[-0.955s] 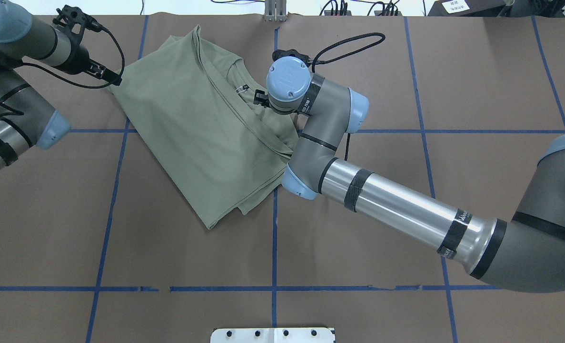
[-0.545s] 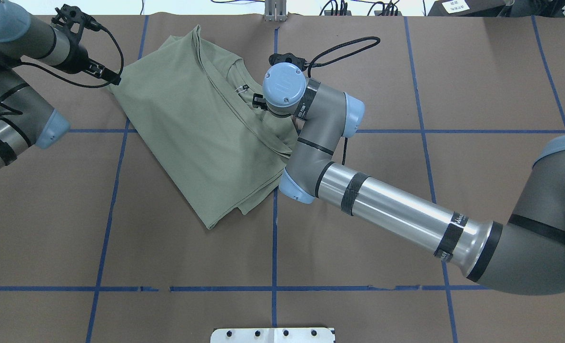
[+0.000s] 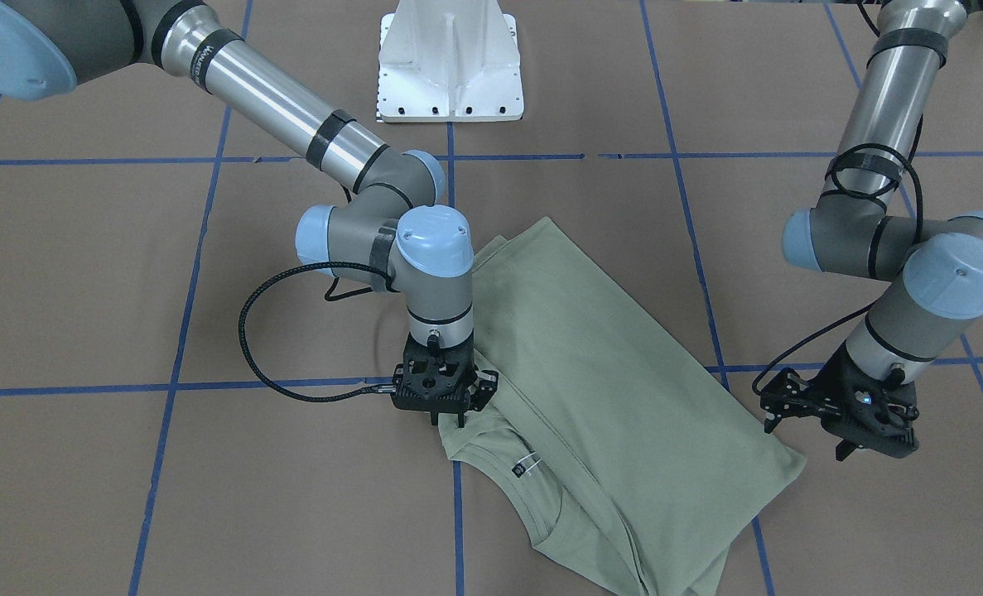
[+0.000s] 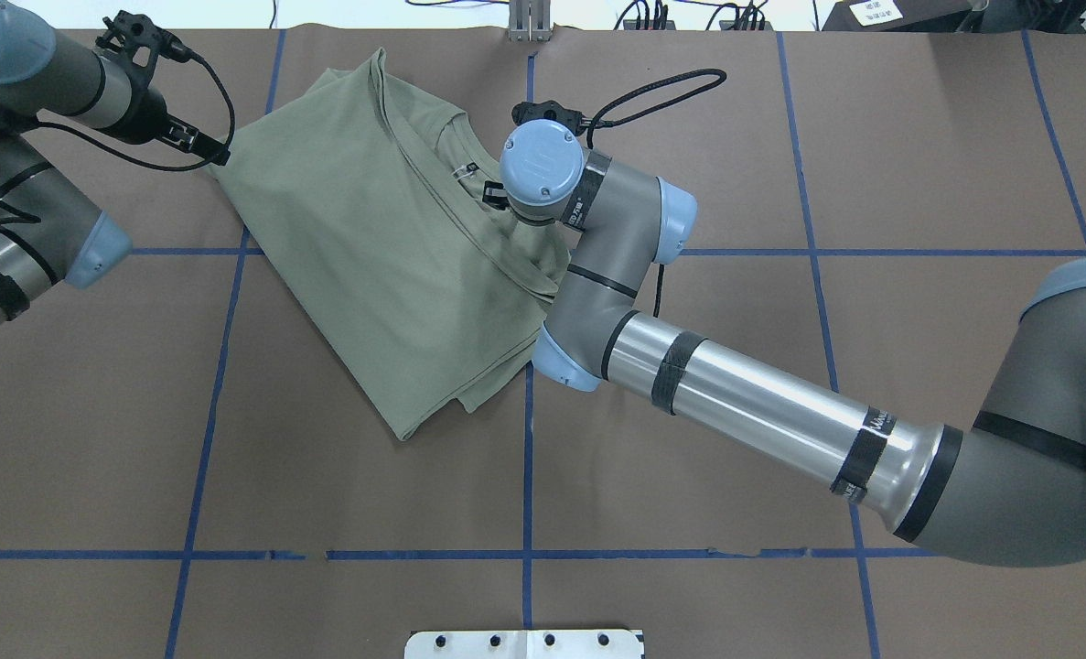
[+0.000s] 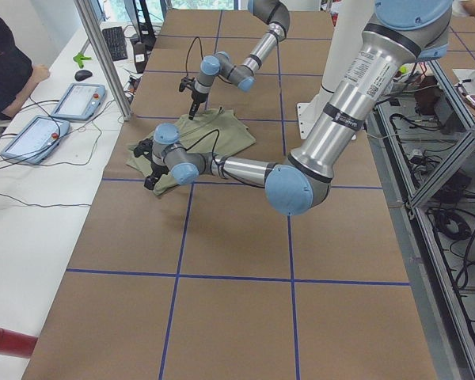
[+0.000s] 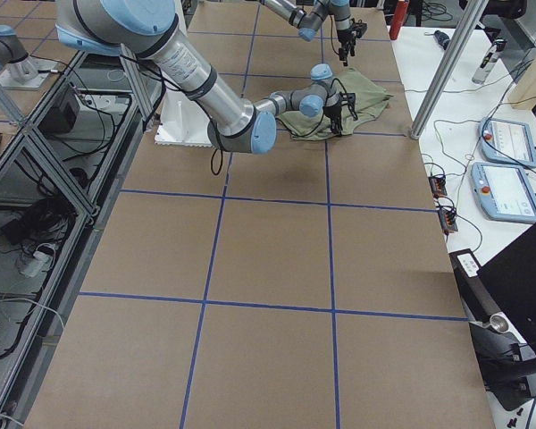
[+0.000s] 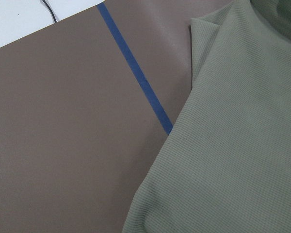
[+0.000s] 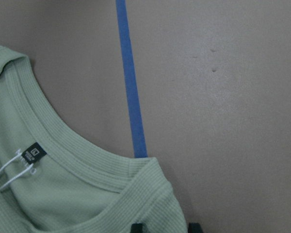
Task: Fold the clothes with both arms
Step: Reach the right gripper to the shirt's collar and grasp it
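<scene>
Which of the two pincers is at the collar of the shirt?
The right pincer, beside the neck tag; the left pincer sits beside a shirt corner.

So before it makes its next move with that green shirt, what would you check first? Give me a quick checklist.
1. The shirt lies flat on the table: ok.
2. The right gripper is at the shoulder edge beside the collar: ok, its fingertips straddle the cloth in the wrist view.
3. The right gripper is closed on the cloth: not ok, it is still closing.
4. The left gripper is at the shirt's corner on its side: ok, and open.
5. The left gripper touches the cloth: cannot tell.
6. The neck tag is clear of the fingers: ok.
</scene>
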### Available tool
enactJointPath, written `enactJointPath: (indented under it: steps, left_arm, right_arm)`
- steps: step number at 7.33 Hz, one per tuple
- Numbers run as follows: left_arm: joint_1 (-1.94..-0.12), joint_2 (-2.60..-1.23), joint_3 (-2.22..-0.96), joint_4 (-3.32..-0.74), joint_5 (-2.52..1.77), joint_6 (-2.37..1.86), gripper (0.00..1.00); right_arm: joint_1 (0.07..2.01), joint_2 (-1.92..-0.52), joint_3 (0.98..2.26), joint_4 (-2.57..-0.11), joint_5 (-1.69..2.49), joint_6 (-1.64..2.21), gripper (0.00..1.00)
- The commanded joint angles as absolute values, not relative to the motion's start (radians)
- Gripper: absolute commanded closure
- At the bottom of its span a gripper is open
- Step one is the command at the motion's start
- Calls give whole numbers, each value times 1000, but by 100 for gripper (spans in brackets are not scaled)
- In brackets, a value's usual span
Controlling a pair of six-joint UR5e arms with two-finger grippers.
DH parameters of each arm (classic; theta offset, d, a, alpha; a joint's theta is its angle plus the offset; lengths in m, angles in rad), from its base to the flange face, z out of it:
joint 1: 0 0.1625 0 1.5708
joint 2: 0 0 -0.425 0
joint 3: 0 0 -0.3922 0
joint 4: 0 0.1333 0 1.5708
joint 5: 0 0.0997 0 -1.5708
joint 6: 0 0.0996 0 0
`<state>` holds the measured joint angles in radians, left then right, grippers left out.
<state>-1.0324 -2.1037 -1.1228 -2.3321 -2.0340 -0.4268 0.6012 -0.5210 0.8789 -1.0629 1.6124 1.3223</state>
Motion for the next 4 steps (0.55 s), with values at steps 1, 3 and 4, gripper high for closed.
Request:
enactJointPath:
  steps: [1,3,4]
  left_arm:
    - [-1032,-2103,-1123,-2338,-2034,-428,0]
    - [-1029,-2105,-1123,-2336,-2034,-428,0]
    - [-1032,-2103,-1123,-2338,-2034,-428,0]
  right_arm:
    - [603,-514,879,-1063,1615,1325,100]
    - [606,-505,903,-1066,1624,1341,100]
    - [607,-505,919,-1068,1624,1348,100]
